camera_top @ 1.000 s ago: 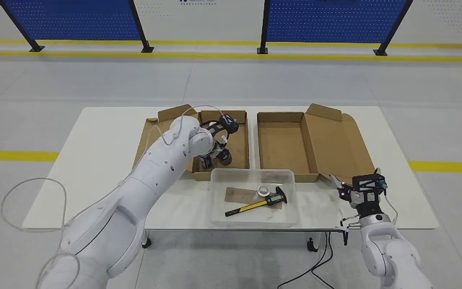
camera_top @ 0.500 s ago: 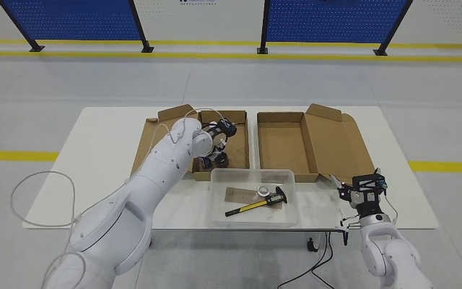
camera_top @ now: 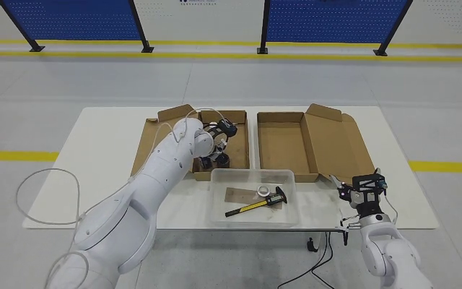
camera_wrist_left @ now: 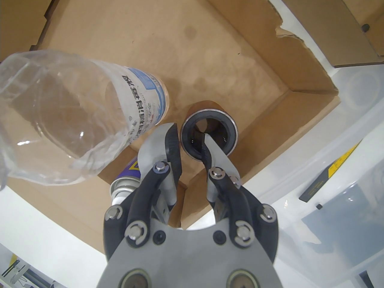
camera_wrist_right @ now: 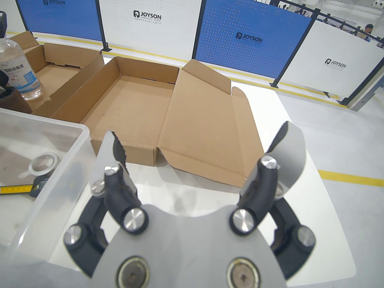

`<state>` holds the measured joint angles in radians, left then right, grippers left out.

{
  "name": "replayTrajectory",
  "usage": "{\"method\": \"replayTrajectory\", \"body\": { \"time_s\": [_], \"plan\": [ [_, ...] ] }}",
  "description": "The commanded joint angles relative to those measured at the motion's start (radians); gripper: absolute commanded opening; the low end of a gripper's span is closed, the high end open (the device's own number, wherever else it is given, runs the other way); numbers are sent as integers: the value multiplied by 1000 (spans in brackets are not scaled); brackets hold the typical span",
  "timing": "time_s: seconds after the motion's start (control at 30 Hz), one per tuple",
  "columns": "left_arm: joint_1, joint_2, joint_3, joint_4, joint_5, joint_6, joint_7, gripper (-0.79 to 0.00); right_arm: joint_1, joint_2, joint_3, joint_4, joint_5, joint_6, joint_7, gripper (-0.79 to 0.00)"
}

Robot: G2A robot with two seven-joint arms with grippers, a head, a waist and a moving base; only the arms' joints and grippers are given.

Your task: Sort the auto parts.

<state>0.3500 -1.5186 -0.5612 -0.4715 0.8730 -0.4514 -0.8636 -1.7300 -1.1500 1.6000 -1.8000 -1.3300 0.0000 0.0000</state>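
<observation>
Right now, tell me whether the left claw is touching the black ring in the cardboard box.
Touching. The left wrist view shows the left claw opening around the wall of the ring, with one finger outside it and the other inside the hole.

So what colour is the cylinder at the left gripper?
Cylinder: black face, brown body; clearest in left wrist view.

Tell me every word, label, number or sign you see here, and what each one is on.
Clear plastic bottle: blue-and-white label, printed characters, partly wrapped out of sight; brand print, not read out.
Blue and white partition panels: one logo word each; brand name, not read out.
Yellow-and-black measuring tool: scale marks too small to read.
Purple spray can: yellow sign, mostly hidden.
</observation>
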Motion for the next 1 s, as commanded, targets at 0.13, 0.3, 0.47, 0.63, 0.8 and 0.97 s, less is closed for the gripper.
{"method": "replayTrajectory", "body": {
  "time_s": [0.13, 0.3, 0.47, 0.63, 0.8, 0.97],
  "plan": [
    [-28, 6, -24, -36, -3, -26, 21, -434, 0, 0, 0, 0, 0, 0, 0, 0],
    [-12, 28, -55, -122, -8, -34, 11, -348, 0, 0, 0, 0, 0, 0, 0, 0],
    [44, 71, -111, -268, -20, -50, -13, -154, 0, 0, 0, 0, 0, 0, 0, 0],
    [157, 141, -220, -540, 2, 2, -76, -65, 0, 0, 0, 0, 0, 0, 0, 0],
    [364, 218, -398, -924, 30, 77, -116, 0, 0, 0, 0, 0, 0, 0, 0, 0],
    [633, 272, -582, -1250, 64, 87, -9, 0, 0, 0, 0, 0, 0, 0, 0, 0]
  ]
}}
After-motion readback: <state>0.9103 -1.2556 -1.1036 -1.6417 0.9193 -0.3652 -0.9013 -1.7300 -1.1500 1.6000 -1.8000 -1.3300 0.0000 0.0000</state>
